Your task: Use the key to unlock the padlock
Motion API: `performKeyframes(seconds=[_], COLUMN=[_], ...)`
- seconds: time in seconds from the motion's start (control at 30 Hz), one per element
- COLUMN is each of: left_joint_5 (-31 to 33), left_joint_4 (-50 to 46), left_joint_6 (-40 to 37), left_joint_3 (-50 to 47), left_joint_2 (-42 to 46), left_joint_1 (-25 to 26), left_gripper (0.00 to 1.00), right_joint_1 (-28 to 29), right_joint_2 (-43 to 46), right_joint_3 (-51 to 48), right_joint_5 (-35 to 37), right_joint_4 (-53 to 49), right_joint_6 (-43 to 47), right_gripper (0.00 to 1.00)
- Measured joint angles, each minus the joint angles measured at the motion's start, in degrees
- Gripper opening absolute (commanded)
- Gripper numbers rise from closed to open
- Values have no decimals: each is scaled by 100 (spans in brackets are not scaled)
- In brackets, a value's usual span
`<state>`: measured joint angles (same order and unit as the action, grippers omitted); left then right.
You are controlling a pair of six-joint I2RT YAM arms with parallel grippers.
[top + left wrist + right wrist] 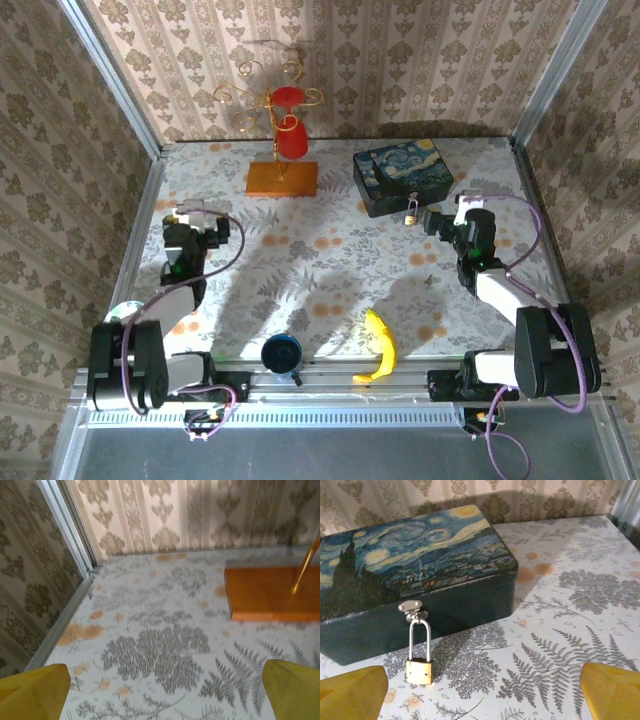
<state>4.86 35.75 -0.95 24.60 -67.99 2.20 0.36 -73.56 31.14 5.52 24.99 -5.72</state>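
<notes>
Top view: you have one padlock (411, 213) hanging at the front of one blue painted box (403, 175), with the right gripper (443, 218) just beside it. The left gripper (193, 211) sits well apart, and one banana (380, 345), one dark cup (282, 352) and one wire stand (283, 178) ring the mat. Left wrist: two yellow fingers (32, 692) spread wide, empty, the stand's orange base ahead to the right. Right wrist: jaws wide, nothing held; the padlock's shackle hooks one silver hasp (411, 607), its brass body on the mat, nothing between.

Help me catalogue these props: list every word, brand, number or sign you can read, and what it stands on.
None can be read.
Brass padlock: any stamp is too small to tell.
Blue painted-print box: a night-sky picture, no lettering.
</notes>
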Motion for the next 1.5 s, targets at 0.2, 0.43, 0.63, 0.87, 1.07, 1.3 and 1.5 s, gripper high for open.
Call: performKeyframes(seconds=[0.2, 0.43, 0.63, 0.87, 1.07, 1.3, 1.5], left_joint_5=[205, 859, 1012, 708, 256, -179, -476], left_joint_4=[-984, -1541, -1744, -2072, -2293, -2629, -2924], left_joint_6=[789, 1963, 2793, 3351, 3576, 3650, 3654], left_joint_3=[662, 1285, 2365, 4046, 5093, 6035, 6688], left_joint_2=[560, -260, -1700, -3362, -4367, -5141, -5613], left_joint_1=[789, 2212, 2846, 3126, 3174, 3289, 3342], left_gripper=[100, 100, 100, 100, 96, 87, 86], right_joint_1=[-13, -111, -315, -708, -881, -911, -911], right_joint_2=[-15, -1196, -2441, -3740, -4454, -5285, -5696], right_joint_3=[1368, 3346, 4588, 5805, 6778, 7713, 7934], right_joint_5=[162, 107, -251, -1029, -1572, -2057, -2446], right_joint_4=[-1545, -2973, -3764, -4369, -4734, -5027, -5178], right_joint_6=[-435, -719, -929, -1130, -1152, -1193, -1257], right_gripper=[100, 100, 100, 100, 99, 92, 83])
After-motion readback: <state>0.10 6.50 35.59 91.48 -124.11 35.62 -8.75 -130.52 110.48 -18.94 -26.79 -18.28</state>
